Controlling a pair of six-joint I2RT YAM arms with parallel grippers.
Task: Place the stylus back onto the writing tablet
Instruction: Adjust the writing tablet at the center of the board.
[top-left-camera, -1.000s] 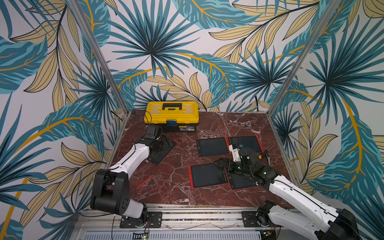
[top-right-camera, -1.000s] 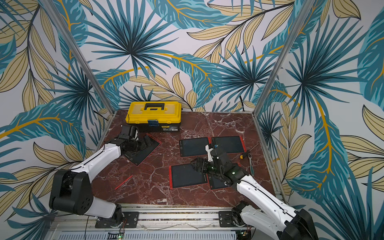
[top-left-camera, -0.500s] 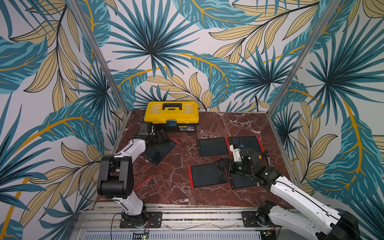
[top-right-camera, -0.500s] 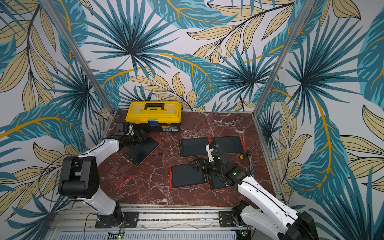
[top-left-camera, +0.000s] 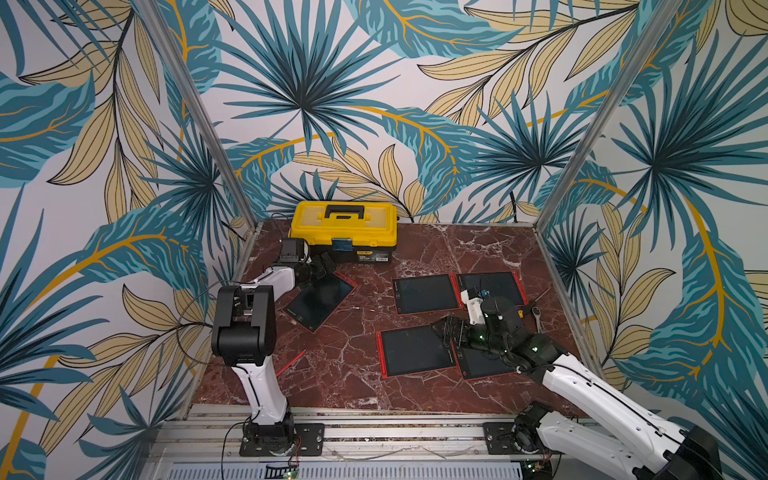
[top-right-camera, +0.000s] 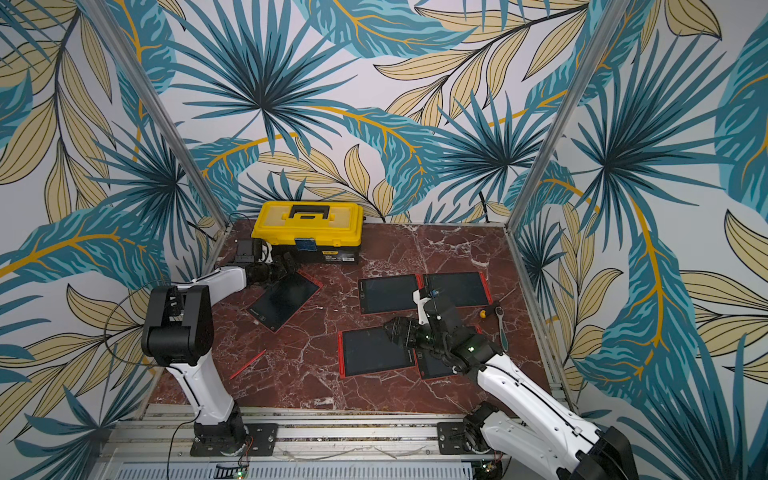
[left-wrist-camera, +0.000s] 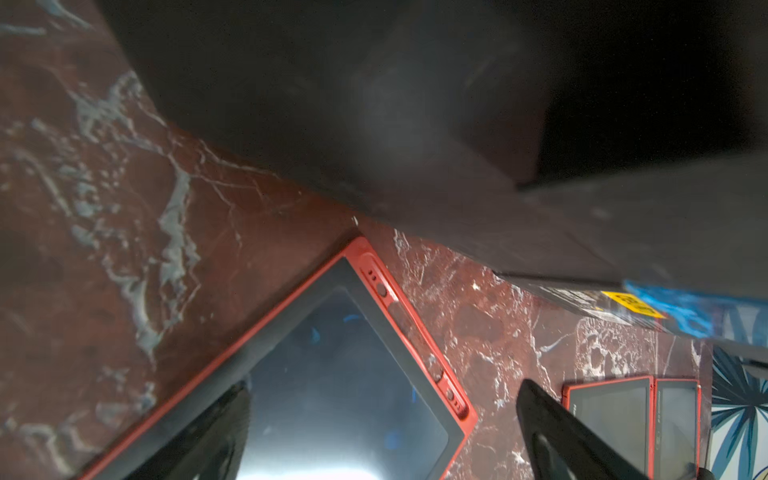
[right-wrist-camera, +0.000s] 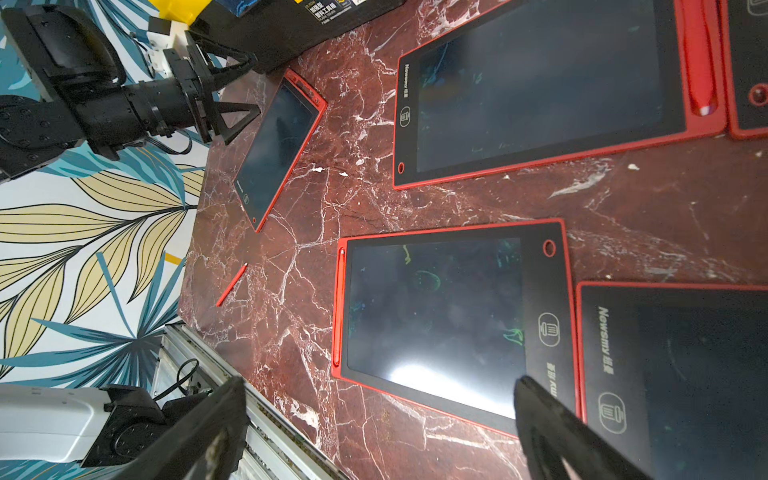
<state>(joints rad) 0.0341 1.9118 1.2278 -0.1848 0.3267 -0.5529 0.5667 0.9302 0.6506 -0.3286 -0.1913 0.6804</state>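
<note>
The red stylus (top-left-camera: 291, 362) (top-right-camera: 248, 364) (right-wrist-camera: 232, 284) lies loose on the marble near the left arm's base. The writing tablet (top-left-camera: 320, 299) (top-right-camera: 286, 301) (left-wrist-camera: 332, 395) (right-wrist-camera: 276, 153), black with a red frame, lies askew at the left, and its side slot is bare. My left gripper (top-left-camera: 323, 266) (top-right-camera: 286, 265) (left-wrist-camera: 384, 388) hovers open over the tablet's far corner, beside the toolbox, holding nothing. My right gripper (top-left-camera: 446, 330) (top-right-camera: 395, 328) (right-wrist-camera: 378, 384) is open and empty above the near middle tablet (top-left-camera: 411, 351).
A yellow toolbox (top-left-camera: 343, 226) stands at the back left. Four more red-framed tablets (top-left-camera: 424, 294) (top-left-camera: 492, 286) (top-left-camera: 478, 361) lie right of centre, some with a stylus docked. A ratchet wrench (top-right-camera: 496, 313) lies by the right wall.
My left gripper has drawn back off the tablet toward the toolbox and left wall, and that arm's elbow now stands upright. The right arm has hardly moved.
</note>
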